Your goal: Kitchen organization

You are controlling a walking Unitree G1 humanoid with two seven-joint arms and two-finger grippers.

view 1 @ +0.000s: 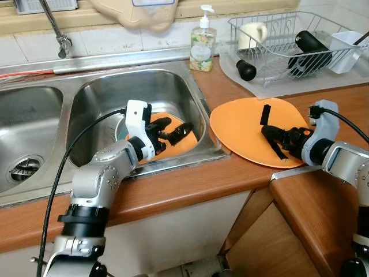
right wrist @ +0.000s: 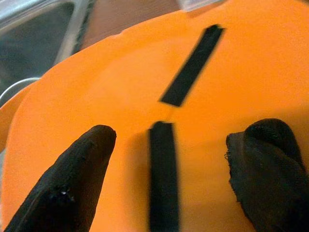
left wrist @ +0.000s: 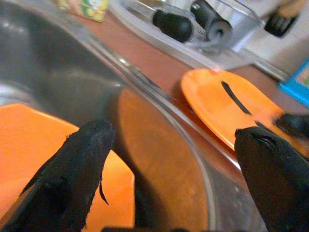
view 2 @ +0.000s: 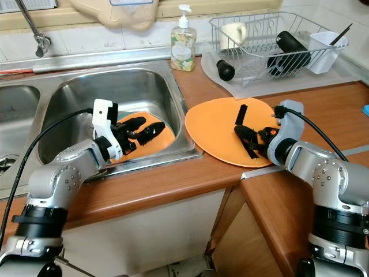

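An orange plate [view 1: 180, 145] lies in the right sink basin [view 1: 104, 98]. My left gripper [view 1: 181, 123] hovers just above it, fingers open with nothing between them, as the left wrist view also shows for the left gripper [left wrist: 174, 131]. A second orange plate [view 1: 242, 124] rests on the wooden counter beside the sink. It carries two black strips, one [view 1: 266, 113] toward the back and one [view 1: 279, 151] near the front. My right gripper [view 1: 274, 137] is low over this plate, open, its fingers either side of the nearer strip [right wrist: 162, 179].
A wire dish rack [view 1: 277, 26] at the back right holds a mug [view 1: 252, 33], a black bottle [view 1: 311, 46] and a white cutlery cup [view 1: 349, 49]. A soap dispenser [view 1: 203, 40] stands behind the sink, the faucet [view 1: 57, 32] at back left. The counter turns a corner at front right.
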